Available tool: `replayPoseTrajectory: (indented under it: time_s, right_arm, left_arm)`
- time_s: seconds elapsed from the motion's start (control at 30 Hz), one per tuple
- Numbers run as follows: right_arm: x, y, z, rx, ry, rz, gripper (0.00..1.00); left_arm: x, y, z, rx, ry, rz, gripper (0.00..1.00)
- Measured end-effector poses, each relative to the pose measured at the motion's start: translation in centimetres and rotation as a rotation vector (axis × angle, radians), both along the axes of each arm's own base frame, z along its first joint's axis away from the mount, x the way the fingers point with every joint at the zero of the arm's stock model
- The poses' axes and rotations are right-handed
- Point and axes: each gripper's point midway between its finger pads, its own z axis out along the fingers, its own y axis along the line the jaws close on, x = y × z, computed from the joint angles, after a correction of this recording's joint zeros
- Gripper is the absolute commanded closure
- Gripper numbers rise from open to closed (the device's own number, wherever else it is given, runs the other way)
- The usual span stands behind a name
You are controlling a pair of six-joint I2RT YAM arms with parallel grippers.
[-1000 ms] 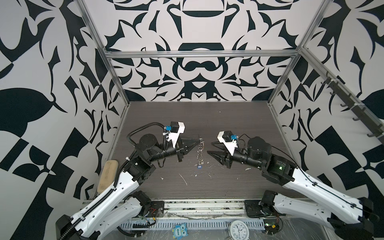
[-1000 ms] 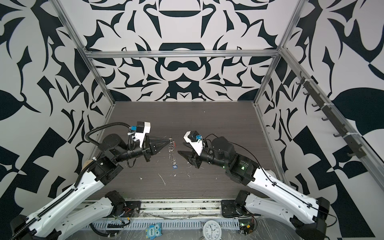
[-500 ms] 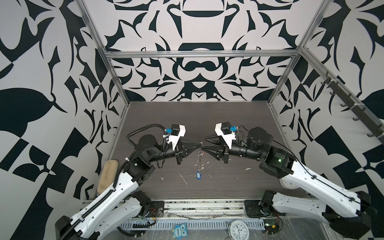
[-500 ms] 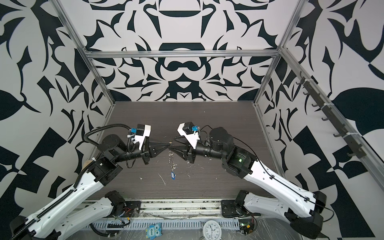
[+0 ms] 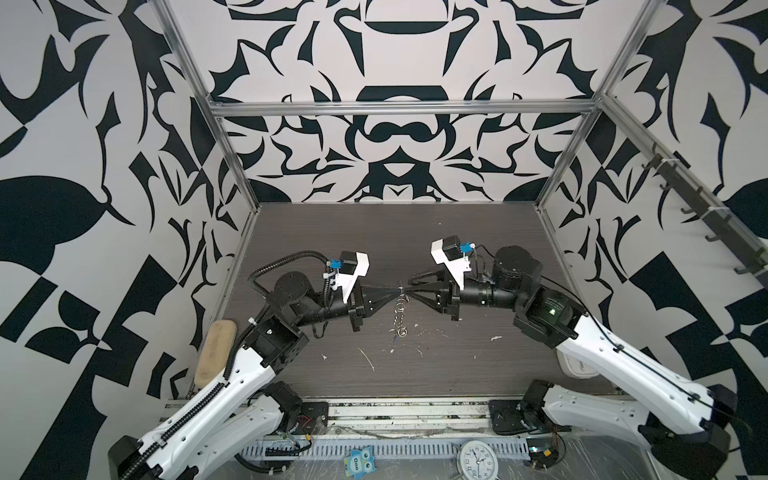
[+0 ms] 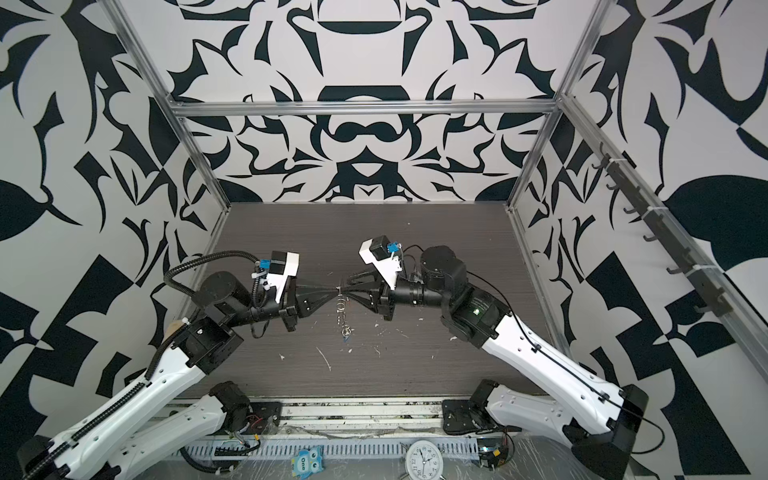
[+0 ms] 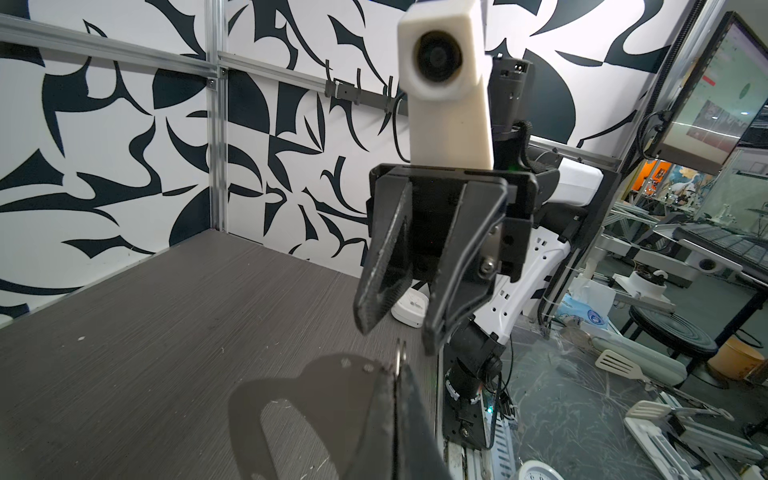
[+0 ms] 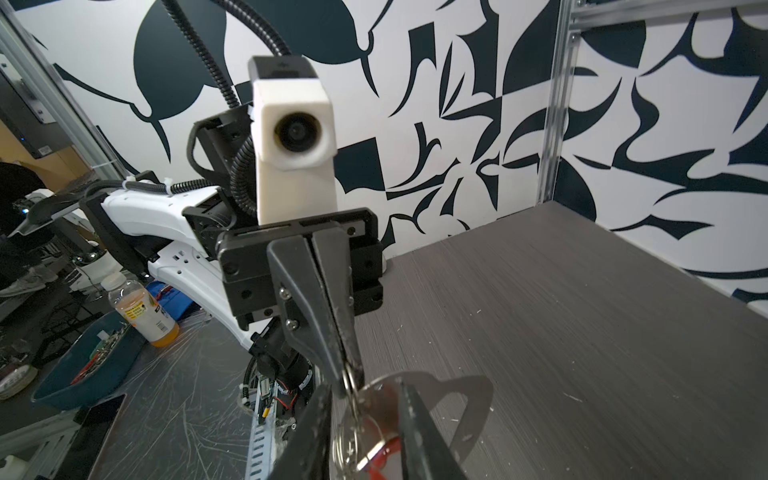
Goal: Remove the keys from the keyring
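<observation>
My left gripper is shut on the edge of the keyring, a thin silver wire ring, held above the table. Below it a chain of small silver rings hangs, with the blue key at its lower end, well above the table. My right gripper meets the left gripper tip to tip. Its jaws stand apart around the rings and the red key, beside the keyring. In the other top view the rings hang between both tips.
Small white scraps lie scattered on the dark table. A tan brush leans at the left edge and a white device sits by the right arm. A clock and an owl figure lie in front of the rail.
My right gripper rose a little and moved slightly left at the keyring, and its jaws narrowed around the rings. The left gripper hardly moved and stayed shut.
</observation>
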Motion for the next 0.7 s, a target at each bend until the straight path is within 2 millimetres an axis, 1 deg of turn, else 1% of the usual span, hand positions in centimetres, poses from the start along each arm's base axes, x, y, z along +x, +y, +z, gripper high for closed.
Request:
replayPoseTrajectory:
  time_s: [0.13, 0.33, 0.5, 0.7]
  right_arm:
    - [0.0, -0.1, -0.3, 0.001, 0.025, 0.012, 0.74]
    - [-0.4, 0.0, -0.3, 0.015, 0.043, 0.041, 0.79]
    - [-0.5, 0.5, -0.6, 0.013, 0.058, 0.062, 0.83]
    - [-0.2, 0.7, -1.1, 0.003, 0.072, 0.067, 0.93]
  left_arm:
    - [0.0, 0.0, 0.0, -0.001, -0.002, 0.0, 1.0]
    - [0.1, 0.0, 0.1, -0.004, -0.003, 0.006, 1.0]
    - [0.2, 0.0, 0.2, -0.007, -0.005, 0.014, 1.0]
    - [0.3, 0.1, 0.2, -0.008, -0.005, 0.018, 1.0]
